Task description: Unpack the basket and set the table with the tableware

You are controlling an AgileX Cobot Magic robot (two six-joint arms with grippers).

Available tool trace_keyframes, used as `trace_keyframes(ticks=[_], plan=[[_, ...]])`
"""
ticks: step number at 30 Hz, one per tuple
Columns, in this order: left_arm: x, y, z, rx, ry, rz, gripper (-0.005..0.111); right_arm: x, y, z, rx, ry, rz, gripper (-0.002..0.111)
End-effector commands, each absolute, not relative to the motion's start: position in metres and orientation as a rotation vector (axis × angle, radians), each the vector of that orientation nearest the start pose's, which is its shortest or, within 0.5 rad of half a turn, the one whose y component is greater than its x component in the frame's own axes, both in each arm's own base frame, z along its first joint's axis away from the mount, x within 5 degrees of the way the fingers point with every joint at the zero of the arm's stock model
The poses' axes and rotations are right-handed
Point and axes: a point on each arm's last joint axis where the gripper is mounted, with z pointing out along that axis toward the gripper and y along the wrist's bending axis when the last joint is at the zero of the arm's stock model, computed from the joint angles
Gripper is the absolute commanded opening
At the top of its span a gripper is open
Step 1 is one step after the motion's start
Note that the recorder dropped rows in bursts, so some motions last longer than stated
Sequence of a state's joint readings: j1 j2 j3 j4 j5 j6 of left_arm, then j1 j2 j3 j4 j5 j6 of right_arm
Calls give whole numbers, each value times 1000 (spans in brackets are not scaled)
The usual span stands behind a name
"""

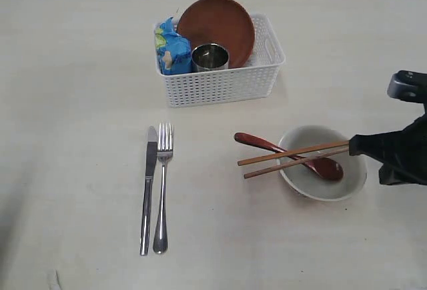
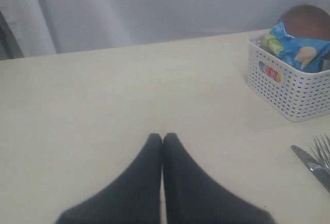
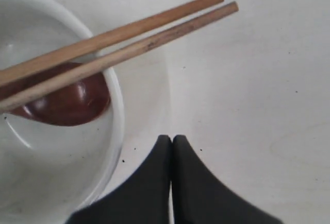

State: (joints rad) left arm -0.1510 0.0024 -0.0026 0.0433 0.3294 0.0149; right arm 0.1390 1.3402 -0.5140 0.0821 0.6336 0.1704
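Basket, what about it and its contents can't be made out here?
Exterior view: the basket wall hides the lower parts of the cup, bag and plate.
Left wrist view: the frame edge cuts the basket off; the bag covers the lower part of the plate.
Bag print: too small to read.

Exterior high, down onto table (image 1: 73,70). Left wrist low, toward basket (image 2: 289,95). Right wrist close above bowl (image 3: 31,183).

Robot test space, lab-like rather than a lived-in dining room. A bare, pale cream table (image 1: 73,70) is backed along its far edge by a plain grey-white curtain (image 2: 154,7). A black right gripper (image 1: 353,145) hangs beside a white bowl (image 1: 310,185) near the table's right edge.
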Motion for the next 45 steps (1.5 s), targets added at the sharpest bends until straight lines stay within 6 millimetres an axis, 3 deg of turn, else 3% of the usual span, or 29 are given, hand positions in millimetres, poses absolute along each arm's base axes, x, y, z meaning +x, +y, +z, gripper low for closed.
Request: trace_keyframes(ticks=[1, 14, 45], plan=[[54, -7, 184, 172, 1795, -56, 0, 196, 31, 155, 142, 2937, 125, -1], [54, -7, 184, 172, 1795, -56, 0, 209, 33, 134, 120, 2929, 137, -1], [54, -7, 184, 172, 1795, -56, 0, 216, 46, 135, -46, 2840, 313, -1]])
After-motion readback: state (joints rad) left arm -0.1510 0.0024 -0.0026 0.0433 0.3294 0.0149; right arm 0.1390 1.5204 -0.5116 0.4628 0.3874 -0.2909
